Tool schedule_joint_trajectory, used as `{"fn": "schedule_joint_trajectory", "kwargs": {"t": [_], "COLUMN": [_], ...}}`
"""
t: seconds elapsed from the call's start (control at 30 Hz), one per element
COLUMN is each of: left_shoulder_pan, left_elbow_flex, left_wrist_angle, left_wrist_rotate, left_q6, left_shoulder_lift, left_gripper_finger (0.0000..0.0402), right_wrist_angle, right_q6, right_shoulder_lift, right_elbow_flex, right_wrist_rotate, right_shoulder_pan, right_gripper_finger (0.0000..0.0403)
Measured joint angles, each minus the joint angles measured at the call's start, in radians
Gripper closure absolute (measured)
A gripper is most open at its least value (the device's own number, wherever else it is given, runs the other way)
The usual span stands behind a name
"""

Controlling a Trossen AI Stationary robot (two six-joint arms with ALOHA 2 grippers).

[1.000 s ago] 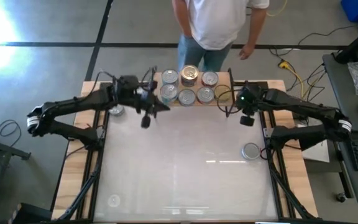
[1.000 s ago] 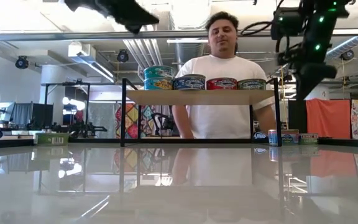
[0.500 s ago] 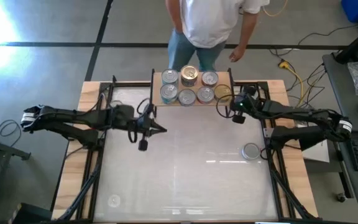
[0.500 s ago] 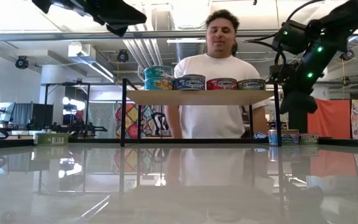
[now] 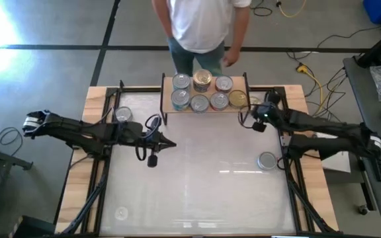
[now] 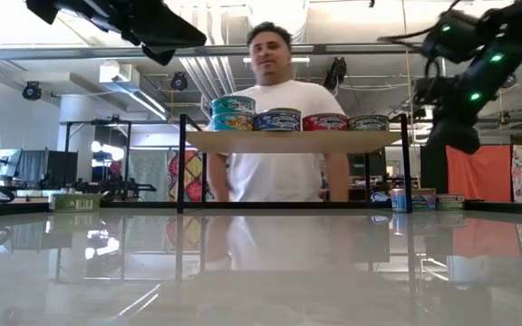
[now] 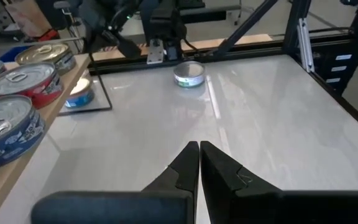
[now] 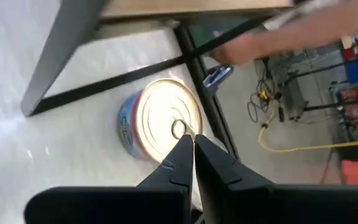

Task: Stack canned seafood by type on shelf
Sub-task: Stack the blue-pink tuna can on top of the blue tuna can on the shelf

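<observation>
The left arm has dropped back off the shelf (image 5: 206,106): the shelf sits at the table's far edge with seven tins (image 5: 200,101) on it. Left gripper (image 5: 153,156) hangs pinched shut and empty over the open white middle. Right gripper (image 8: 190,144), closed and empty, hovers over a gold-topped tin (image 8: 160,123) by the shelf's right leg; another tin (image 5: 266,160) sits near the right edge.

overhead, table-level, two wrist views
</observation>
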Motion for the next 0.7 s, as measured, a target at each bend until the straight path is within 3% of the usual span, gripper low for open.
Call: {"fn": "schedule_joint_trajectory", "kwargs": {"t": [0.17,0.3,0.37,0.5,0.7], "left_shoulder_pan": [-0.010,-0.010,-0.010,-0.010,-0.010], "left_elbow_flex": [-0.009,-0.010,-0.009,0.004,0.013], "left_wrist_angle": [0.031,0.069,0.075,0.081,0.082], "left_wrist_rotate": [-0.013,-0.014,-0.014,-0.014,-0.014], "left_q6": [0.005,0.018,0.028,0.036,0.027], "left_shoulder_lift": [0.000,0.000,0.000,0.000,0.000], "left_gripper_finger": [0.0401,0.0401,0.0401,0.0401,0.0401], "right_wrist_angle": [0.017,0.023,0.046,0.069,0.123], "right_q6": [0.151,0.286,0.414,0.600,1.086], "right_shoulder_lift": [-0.144,-0.168,-0.140,-0.059,0.039], "right_elbow_flex": [-0.020,-0.020,-0.009,0.004,0.000], "right_wrist_rotate": [-0.052,-0.104,-0.195,-0.501,-0.623], "right_shoulder_pan": [-0.037,-0.123,-0.181,-0.346,-0.546], "right_gripper_finger": [0.0394,0.0394,0.0394,0.0394,0.0393]}}
